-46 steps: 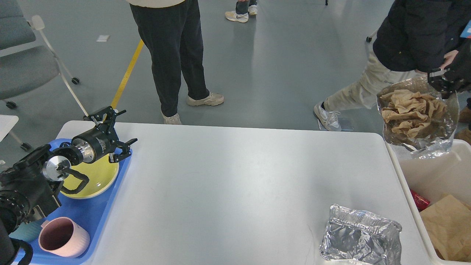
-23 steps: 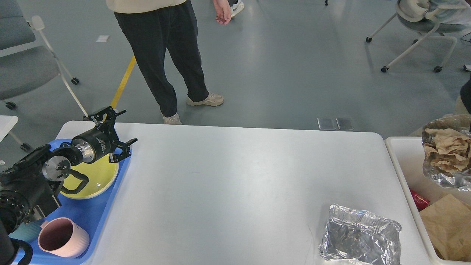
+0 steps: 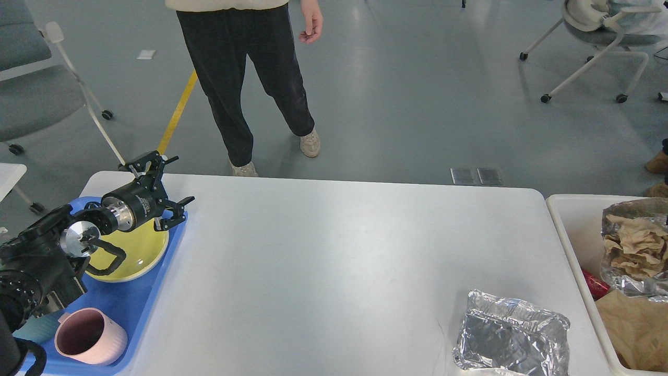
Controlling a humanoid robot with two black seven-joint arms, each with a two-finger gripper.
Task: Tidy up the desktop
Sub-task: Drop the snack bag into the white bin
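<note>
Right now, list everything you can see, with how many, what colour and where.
desktop: 1, white, centre of view
tray: 1, blue, on the desktop's left edge
plate: 1, yellow, on the tray, far end
cup: 1, pink, on the tray, near end
foil container: 1, silver, empty, desktop near right corner
bin: 1, cream-white, right of the desktop
foil with crumpled paper: 1, silver and tan, held over the bin
brown paper: 1, in the bin
person: 1, dark trousers, beyond the desktop
chairs: 2, grey, far left and far right
left gripper: 1, black, open, above the plate
</note>
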